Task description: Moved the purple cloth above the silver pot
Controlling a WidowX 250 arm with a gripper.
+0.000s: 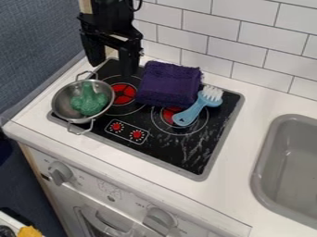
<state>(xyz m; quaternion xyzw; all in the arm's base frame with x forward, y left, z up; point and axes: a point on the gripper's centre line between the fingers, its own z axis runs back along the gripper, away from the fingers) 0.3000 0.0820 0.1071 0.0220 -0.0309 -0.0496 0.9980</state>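
The gripper [111, 58] hung over the rear-left part of the stove top [186, 159], its two fingers spread apart, while the one purple cloth [167, 85] lay bunched along the stove's back edge, just beside one blue brush [193, 111]. One silver pot [62, 108], holding one green toy [90, 101], jutted past the left edge; two red knobs [116, 126] sat near the front edge, and small print marked the panel [133, 199] with its two grey knobs [60, 173].

Black jointed robot arm [109, 13]: upper part cut off, top edge. Grey, rounded sink [291, 159]: right side cut off. Round red burner [168, 115]: partly hidden from me by folded purple cloth [167, 85]. Yellow item [28, 232], lower left: cut off, unidentifiable.
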